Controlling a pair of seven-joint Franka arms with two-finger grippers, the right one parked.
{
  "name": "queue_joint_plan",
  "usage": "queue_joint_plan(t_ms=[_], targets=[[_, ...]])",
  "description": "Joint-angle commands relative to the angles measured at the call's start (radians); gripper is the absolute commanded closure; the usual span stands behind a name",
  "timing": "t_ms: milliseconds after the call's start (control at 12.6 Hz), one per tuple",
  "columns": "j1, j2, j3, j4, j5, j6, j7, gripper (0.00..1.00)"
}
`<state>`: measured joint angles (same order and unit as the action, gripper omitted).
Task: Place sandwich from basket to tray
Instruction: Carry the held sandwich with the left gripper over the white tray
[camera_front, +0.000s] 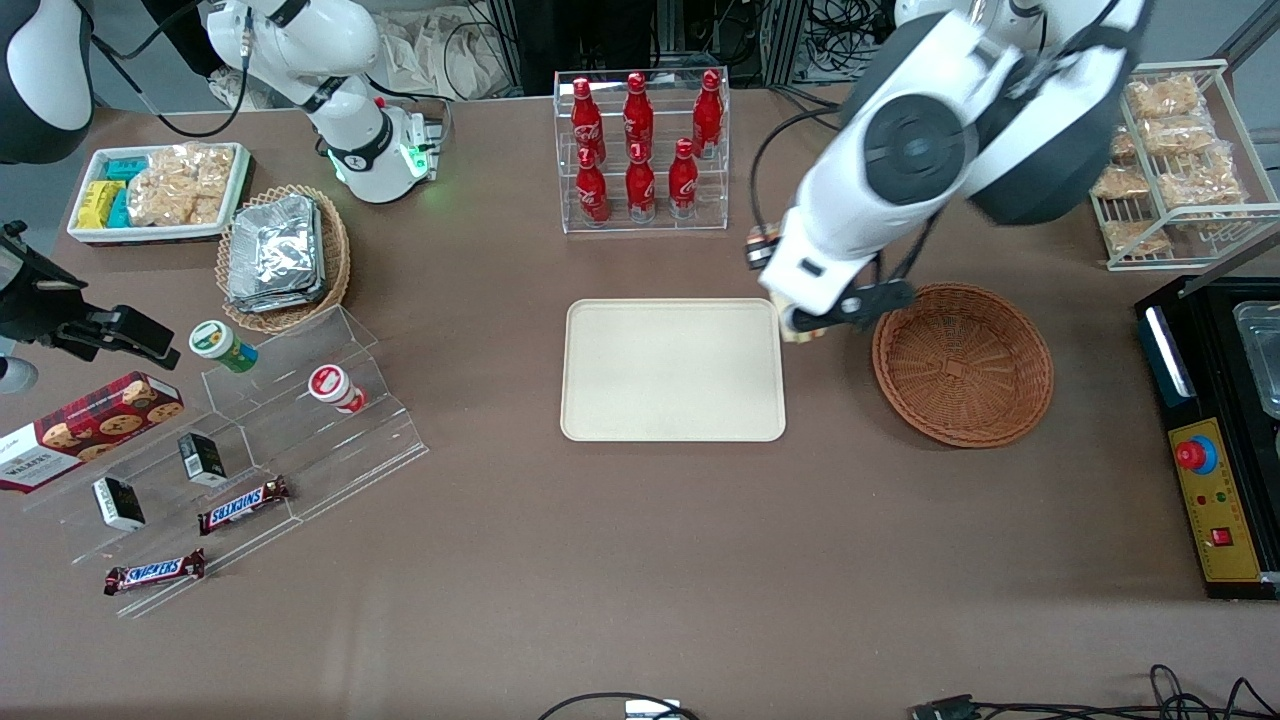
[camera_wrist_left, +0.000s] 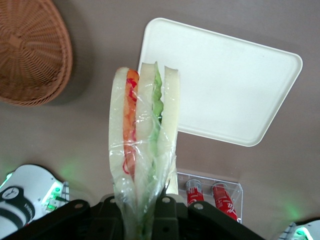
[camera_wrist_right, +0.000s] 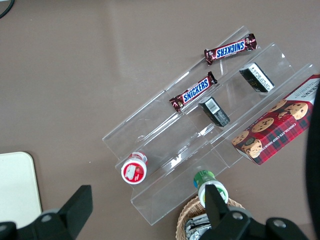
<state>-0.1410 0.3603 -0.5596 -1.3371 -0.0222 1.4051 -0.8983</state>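
Plastic-wrapped, the sandwich (camera_wrist_left: 144, 135) hangs clamped in the gripper (camera_front: 806, 328) above the gap between the bare basket (camera_front: 962, 362) and the tray (camera_front: 672, 370); the carry is mid-way; next, it seems, a short shift over the tray, then lowering.

From the front view we look steeply down on the whole table, facing the arms, from well above it. Our left wrist camera sits just above the gripper (camera_wrist_left: 145, 220), close to the sandwich (camera_wrist_left: 142, 150), looking down at the tray (camera_wrist_left: 225, 85) and basket (camera_wrist_left: 30, 55), both shared with the front view. Our right wrist camera looks down, fairly close, on the clear stepped display (camera_wrist_right: 200, 135) at the parked arm's end, and shares the tray's corner too.
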Motion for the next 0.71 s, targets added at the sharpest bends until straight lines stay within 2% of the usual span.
queue_joint_plan(t_ms=[0, 159, 476, 635], targets=[[-0.011, 0.054, -0.083, 0.035, 0.111, -0.009, -0.008, 1.00], [-0.017, 0.080, -0.146, -0.046, 0.223, 0.024, 0.062, 1.00], [0.007, 0.080, -0.151, -0.322, 0.257, 0.294, 0.111, 1.00], [0.026, 0.086, -0.141, -0.410, 0.277, 0.401, 0.111, 1.00]])
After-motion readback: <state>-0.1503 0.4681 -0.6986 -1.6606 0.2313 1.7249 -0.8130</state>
